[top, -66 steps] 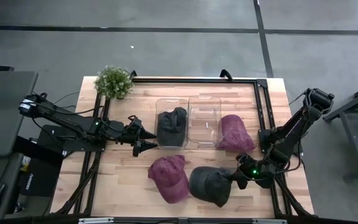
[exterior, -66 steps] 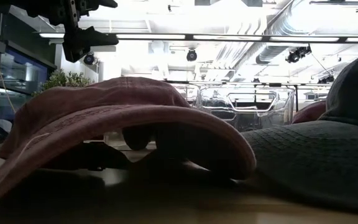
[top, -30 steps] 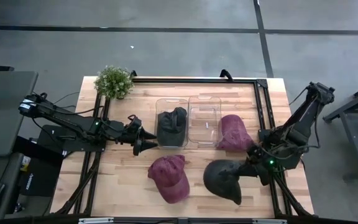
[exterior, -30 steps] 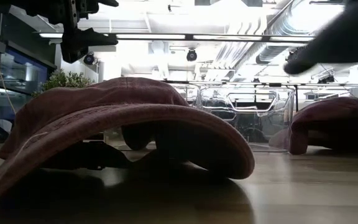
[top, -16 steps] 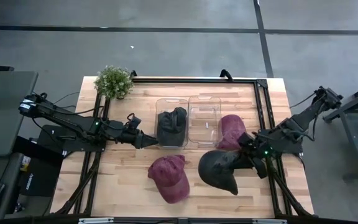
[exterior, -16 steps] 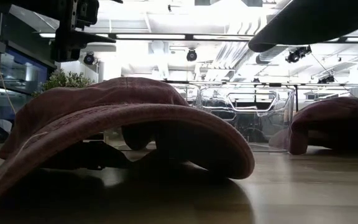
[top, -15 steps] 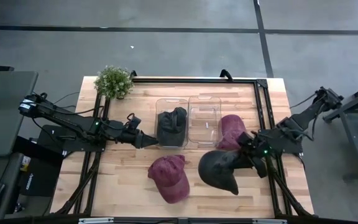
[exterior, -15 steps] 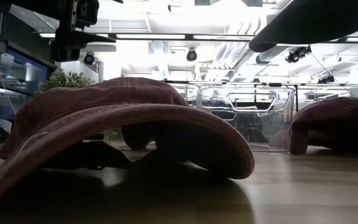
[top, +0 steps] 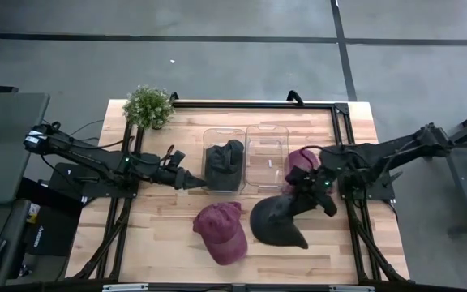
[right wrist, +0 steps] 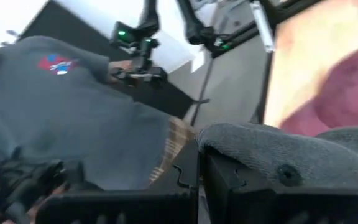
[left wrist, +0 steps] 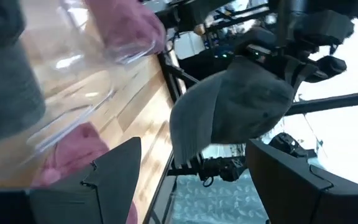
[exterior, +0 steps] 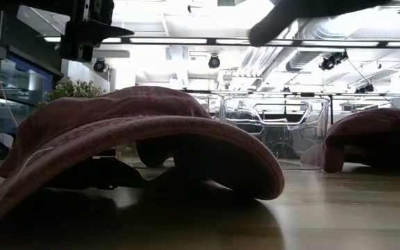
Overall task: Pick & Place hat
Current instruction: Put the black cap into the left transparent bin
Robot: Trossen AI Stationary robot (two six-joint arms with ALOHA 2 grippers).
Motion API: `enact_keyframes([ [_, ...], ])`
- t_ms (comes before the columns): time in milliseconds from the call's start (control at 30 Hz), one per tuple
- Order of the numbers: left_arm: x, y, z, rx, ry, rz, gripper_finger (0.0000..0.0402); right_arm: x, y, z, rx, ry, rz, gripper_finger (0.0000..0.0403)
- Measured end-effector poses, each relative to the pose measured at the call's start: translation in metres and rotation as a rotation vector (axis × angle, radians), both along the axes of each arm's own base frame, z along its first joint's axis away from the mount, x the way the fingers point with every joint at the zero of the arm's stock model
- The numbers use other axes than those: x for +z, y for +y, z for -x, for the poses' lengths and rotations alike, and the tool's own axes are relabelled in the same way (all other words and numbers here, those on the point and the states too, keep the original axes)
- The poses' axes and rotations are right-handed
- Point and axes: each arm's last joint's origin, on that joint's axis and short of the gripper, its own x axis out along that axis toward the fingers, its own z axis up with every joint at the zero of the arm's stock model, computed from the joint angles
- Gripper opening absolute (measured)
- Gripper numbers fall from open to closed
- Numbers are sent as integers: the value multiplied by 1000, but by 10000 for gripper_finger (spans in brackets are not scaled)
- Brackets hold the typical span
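Note:
A dark grey hat [top: 276,221] hangs in the air over the table's near right part, held by my right gripper [top: 300,197], which is shut on it. In the low view the hat [exterior: 304,12] shows only at the top edge. A maroon hat [top: 221,231] lies on the table, left of the grey one, crown up. A second maroon hat [top: 302,162] lies right of two clear bins, partly hidden by the right arm. The left bin [top: 224,142] holds another dark hat [top: 225,162]. My left gripper [top: 191,183] is open, hovering just left of that bin. My right gripper holds the grey hat by the edge of its crown [right wrist: 247,146] on the side toward the table's right, pinched between the two fingers. The fingers come slanting down from the right. The hat is lifted clear and hangs below and left of the fingers, its brim [top: 297,240] pointing toward the near edge.
The right clear bin [top: 266,158] stands beside the left one at mid-table. A potted plant [top: 148,105] sits at the far left corner. A black frame rail [top: 250,104] runs along the far edge. Bare wood lies along the near edge.
My right gripper has carried the grey hat up off the table and toward the left and far side, nearer the bins; the hat now hangs clear of the wood. My left gripper has turned about its wrist beside the left bin without travelling.

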Motion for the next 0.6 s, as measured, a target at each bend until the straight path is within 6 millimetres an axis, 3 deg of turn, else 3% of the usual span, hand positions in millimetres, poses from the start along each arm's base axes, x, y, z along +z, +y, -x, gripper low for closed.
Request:
enact_keyframes([
  [300, 1, 11, -2, -15, -23, -129, 280, -1, -15, -43, 98, -112, -32, 0],
  [600, 1, 20, -6, -126, -44, -118, 280, 37, -29, -99, 216, -274, 24, 0],
])
